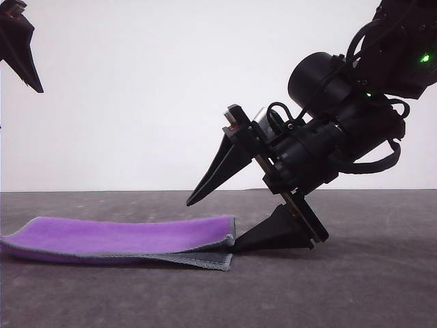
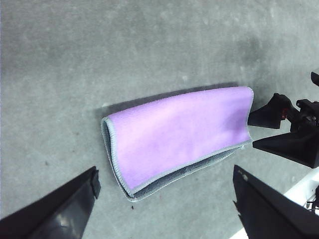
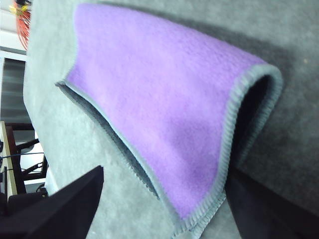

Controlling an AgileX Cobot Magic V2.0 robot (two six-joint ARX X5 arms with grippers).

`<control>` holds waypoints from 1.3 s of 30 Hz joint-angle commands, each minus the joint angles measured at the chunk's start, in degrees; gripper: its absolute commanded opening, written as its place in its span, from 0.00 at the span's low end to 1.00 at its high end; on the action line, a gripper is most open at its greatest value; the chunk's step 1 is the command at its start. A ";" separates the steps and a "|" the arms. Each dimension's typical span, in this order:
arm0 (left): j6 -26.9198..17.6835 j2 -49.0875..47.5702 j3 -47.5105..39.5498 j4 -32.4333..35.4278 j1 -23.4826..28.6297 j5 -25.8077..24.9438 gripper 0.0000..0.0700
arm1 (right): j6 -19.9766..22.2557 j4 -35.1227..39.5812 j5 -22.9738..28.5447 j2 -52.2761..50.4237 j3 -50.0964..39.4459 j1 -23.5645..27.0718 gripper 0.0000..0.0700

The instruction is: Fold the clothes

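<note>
The clothes (image 1: 123,236) are one small cloth folded over on itself, purple face up, its grey face and pale stitched edge showing along the lower layer (image 2: 174,137) (image 3: 164,114). It lies flat on the grey table (image 1: 355,287). My right gripper (image 1: 212,225) stands open at the cloth's right end. Its lower finger rests on the table against the cloth's edge and its upper finger is raised above it; the left wrist view shows that gripper (image 2: 251,133) at the same end. My left gripper (image 1: 24,55) hangs high at the far left, open (image 2: 164,169), well above the cloth.
A plain white wall backs the table. Bare grey table surface (image 2: 124,50) surrounds the cloth. Beyond the table edge the right wrist view shows floor and furniture (image 3: 15,164).
</note>
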State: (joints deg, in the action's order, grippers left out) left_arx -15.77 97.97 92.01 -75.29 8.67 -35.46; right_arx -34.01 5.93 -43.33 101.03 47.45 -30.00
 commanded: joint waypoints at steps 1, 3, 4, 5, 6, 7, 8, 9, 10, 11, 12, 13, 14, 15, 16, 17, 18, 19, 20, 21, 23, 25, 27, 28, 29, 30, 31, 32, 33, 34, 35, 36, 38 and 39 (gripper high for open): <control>-0.01 0.94 1.18 0.13 0.11 -0.09 0.74 | 2.16 -2.30 0.26 1.32 0.12 -0.50 0.69; 0.00 0.94 1.18 0.13 0.11 -0.11 0.74 | 3.05 -3.21 0.09 1.32 0.12 -0.18 0.69; 0.01 0.94 1.18 0.12 0.11 -0.11 0.74 | 3.41 -3.52 -0.07 1.32 0.12 0.08 0.69; 0.02 0.94 1.18 0.11 0.11 -0.11 0.74 | 3.70 -3.83 -0.19 1.32 0.12 0.41 0.69; 0.04 0.94 1.18 0.09 0.11 -0.09 0.74 | 4.16 -4.25 -0.17 1.30 0.12 0.84 0.69; 0.04 0.94 1.18 0.09 0.11 -0.09 0.74 | 4.48 -4.66 -0.17 1.30 0.12 1.25 0.69; 0.04 0.94 1.18 0.09 0.11 -0.11 0.74 | 4.66 -5.07 -0.22 1.30 0.12 1.65 0.69; 0.15 0.94 1.18 0.09 0.11 -0.09 0.74 | 4.94 -5.61 -0.25 1.30 0.12 1.97 0.69; 0.20 0.94 1.18 0.08 0.11 -0.09 0.74 | 5.24 -6.07 -0.25 1.30 0.12 2.21 0.69; 0.22 0.94 1.18 0.07 0.11 -0.09 0.74 | 5.57 -6.46 -0.22 1.30 0.12 2.37 0.69; 0.22 0.94 1.18 0.10 0.11 -0.09 0.74 | 5.72 -6.40 -0.22 1.30 0.12 2.40 0.69; 0.22 0.94 1.18 0.10 0.11 -0.09 0.74 | 5.84 -6.36 -0.21 1.30 0.12 2.40 0.69; 0.22 0.94 1.18 0.09 0.11 -0.09 0.74 | 5.93 -6.37 -0.20 1.30 0.12 2.38 0.69; 0.22 0.94 1.18 0.13 0.11 -0.09 0.74 | 5.69 -6.06 -0.22 1.30 0.12 2.29 0.69; 0.22 0.94 1.18 0.15 0.11 -0.09 0.74 | 5.43 -5.70 -0.21 1.30 0.12 2.03 0.68; 0.22 0.94 1.18 0.15 0.11 -0.09 0.74 | 5.18 -5.34 -0.15 1.30 0.12 1.61 0.68; 0.22 0.94 1.18 0.15 0.11 -0.09 0.74 | 4.76 -4.57 -0.15 1.30 0.12 1.04 0.64; 0.22 0.94 1.18 0.15 0.11 -0.09 0.74 | 4.39 -3.75 -0.15 1.30 0.12 0.47 0.60; 0.22 0.94 1.18 0.13 0.11 -0.09 0.74 | 4.11 -2.84 -0.15 1.30 0.12 -0.13 0.56; 0.22 0.94 1.18 0.13 0.11 -0.09 0.74 | 3.89 -1.85 -0.15 1.30 0.14 -0.78 0.50; 0.22 0.94 1.18 0.13 0.11 -0.09 0.74 | 2.92 0.06 -0.05 1.30 0.14 -1.67 0.37; 0.22 0.94 1.18 0.13 0.11 -0.09 0.74 | 2.65 1.49 0.03 1.30 0.14 -1.92 0.22; 0.22 0.94 1.17 0.13 0.11 -0.09 0.74 | 2.48 1.99 0.15 1.30 0.20 -1.89 0.11; 0.22 0.94 1.16 0.12 0.11 -0.09 0.74 | 2.49 2.19 0.14 1.30 0.23 -1.87 0.08; 0.22 0.94 1.18 0.11 0.11 -0.09 0.74 | 2.49 2.50 0.11 1.30 0.23 -1.84 0.06; 0.22 0.94 1.18 0.12 0.11 -0.09 0.74 | 2.47 3.14 0.08 1.30 0.23 -1.85 0.05; 0.22 0.94 1.18 0.13 0.11 -0.09 0.74 | 2.37 3.92 0.00 1.30 0.23 -1.88 0.03; 0.24 0.94 1.18 0.11 0.11 -0.09 0.74 | 2.14 4.88 -0.15 1.30 0.23 -1.92 0.01; 0.35 0.94 1.18 0.12 0.11 -0.09 0.74 | 1.28 6.53 -0.18 1.30 0.24 -2.19 0.01; 0.42 0.94 1.18 0.13 0.11 -0.09 0.74 | 0.36 8.22 -0.20 1.30 0.27 -2.55 0.01; 0.44 0.94 1.18 0.13 0.11 -0.09 0.74 | -0.62 9.93 -0.20 1.30 0.32 -3.00 0.01; 0.45 0.94 1.18 0.12 0.11 -0.09 0.74 | -1.64 11.42 -0.21 1.31 0.60 -3.57 0.01; 0.50 0.94 1.18 0.13 0.11 -0.09 0.74 | -2.73 12.91 -0.15 1.32 1.64 -4.75 0.01; 0.63 0.94 1.18 0.14 0.11 -0.09 0.74 | -2.86 12.90 -0.15 1.54 2.59 -5.42 0.01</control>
State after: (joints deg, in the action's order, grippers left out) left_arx -15.38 97.97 92.01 -75.24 8.67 -35.46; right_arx -35.21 17.96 -43.37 101.16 48.57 -34.57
